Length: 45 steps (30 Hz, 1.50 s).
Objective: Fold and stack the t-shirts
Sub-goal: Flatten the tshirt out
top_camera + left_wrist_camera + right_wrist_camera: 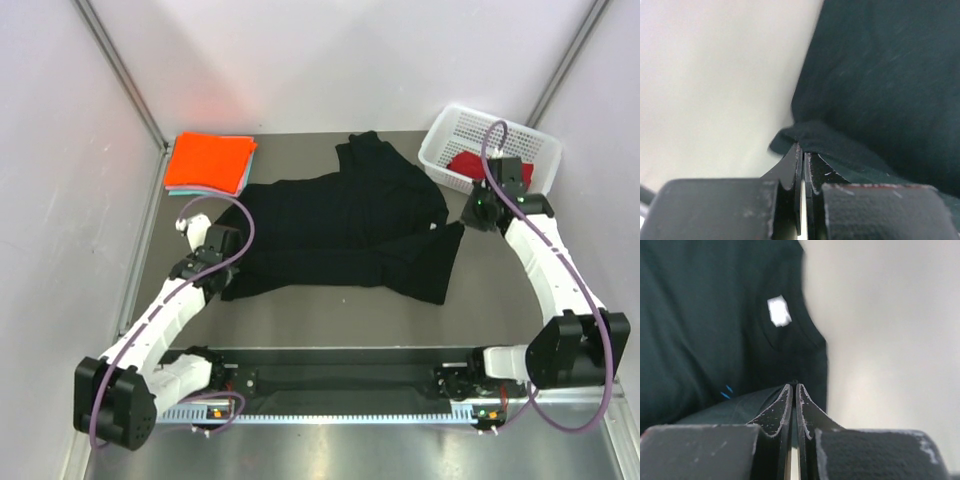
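Observation:
The large black t-shirt (340, 225) lies spread across the middle of the table. My left gripper (228, 250) is shut on its left edge; in the left wrist view the jaws (803, 146) pinch a black hem (880, 75). My right gripper (472, 215) is shut on the shirt's right edge; in the right wrist view its tips (794, 385) bite black cloth (700, 315) below a white neck tag (779, 311). The orange t-shirt (208, 160) lies folded on the pale teal one (246, 176) at the back left. The dark red t-shirt (476, 165) sits in the basket.
A white plastic mesh basket (440, 140) stands at the back right, just behind my right wrist. White walls with metal posts close in the table on the left, right and back. A black rail runs along the near edge between the arm bases.

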Available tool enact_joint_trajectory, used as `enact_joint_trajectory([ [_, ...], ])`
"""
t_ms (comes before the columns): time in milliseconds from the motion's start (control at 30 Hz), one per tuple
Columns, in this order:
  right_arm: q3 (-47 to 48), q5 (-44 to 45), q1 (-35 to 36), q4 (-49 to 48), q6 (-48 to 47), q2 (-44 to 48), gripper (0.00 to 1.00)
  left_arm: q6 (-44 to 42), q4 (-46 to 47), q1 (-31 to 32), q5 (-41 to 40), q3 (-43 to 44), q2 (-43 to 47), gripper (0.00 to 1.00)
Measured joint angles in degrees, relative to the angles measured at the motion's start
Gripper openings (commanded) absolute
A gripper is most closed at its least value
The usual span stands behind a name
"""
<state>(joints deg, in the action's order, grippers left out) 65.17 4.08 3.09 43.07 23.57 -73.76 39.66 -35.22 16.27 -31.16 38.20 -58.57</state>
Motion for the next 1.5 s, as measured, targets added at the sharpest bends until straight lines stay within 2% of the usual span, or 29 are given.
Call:
enact_joint_trajectory([
  [200, 12.5, -0.6, 0.6, -3.4, -4.1, -2.4, 0.0, -13.3, 7.5, 0.0, -1.4, 5.1, -0.2, 0.0],
  [300, 20.9, -1.4, 0.6, -4.7, -4.7, -2.6, 0.0, -20.5, 11.7, 0.0, -1.3, 12.6, -1.3, 0.0],
  [400, 28.9, -2.3, 0.6, -6.3, -4.3, -2.5, 0.0, -26.1, 14.6, 0.0, -1.3, 24.4, -4.9, 0.0],
  [633, 31.8, -6.2, 0.6, -14.8, -4.1, 0.3, 0.0, -34.3, 20.7, -0.1, -3.1, 41.0, -9.4, 0.0],
  [767, 39.3, -7.4, 0.6, -13.7, -3.5, -2.1, 0.0, -37.5, 21.1, -0.1, -1.3, 48.0, -12.0, 0.0],
  [833, 39.7, -7.8, 0.6, -12.1, -2.2, -1.3, 0.0, -37.6, 20.7, -0.1, 0.3, 47.5, -10.8, 0.0],
  [900, 33.6, -8.3, 0.6, -10.3, 0.0, 3.0, 0.0, -36.3, 21.1, -0.1, 1.9, 41.0, -6.2, 0.0],
  [1067, 1.4, -9.9, 0.6, -1.7, 7.3, 21.4, 0.0, -30.2, 15.6, -0.1, 2.7, 17.4, 12.6, 0.0],
  [1167, -13.2, -12.6, 0.6, 2.4, 10.8, 25.9, 0.01, -27.0, 13.2, -0.1, 3.8, 8.3, 19.4, 0.0],
  [1267, -22.4, -14.4, 0.6, 4.0, 13.6, 24.8, 0.13, -23.8, 12.7, -0.1, 5.9, 3.1, 20.8, 0.0],
  [1300, -24.5, -14.8, 0.6, 4.4, 14.7, 23.8, 0.24, -22.8, 12.3, -0.1, 6.5, 1.9, 20.7, 0.0],
  [1367, -26.3, -14.8, 0.6, 5.1, 17.1, 23.0, 0.37, -21.2, 11.8, -0.1, 7.1, 0.0, 20.0, 0.0],
  [1500, -26.5, -13.6, 0.6, 4.3, 21.4, 23.5, 0.49, -19.6, 10.5, -0.1, 6.9, -2.4, 19.8, 0.0],
])
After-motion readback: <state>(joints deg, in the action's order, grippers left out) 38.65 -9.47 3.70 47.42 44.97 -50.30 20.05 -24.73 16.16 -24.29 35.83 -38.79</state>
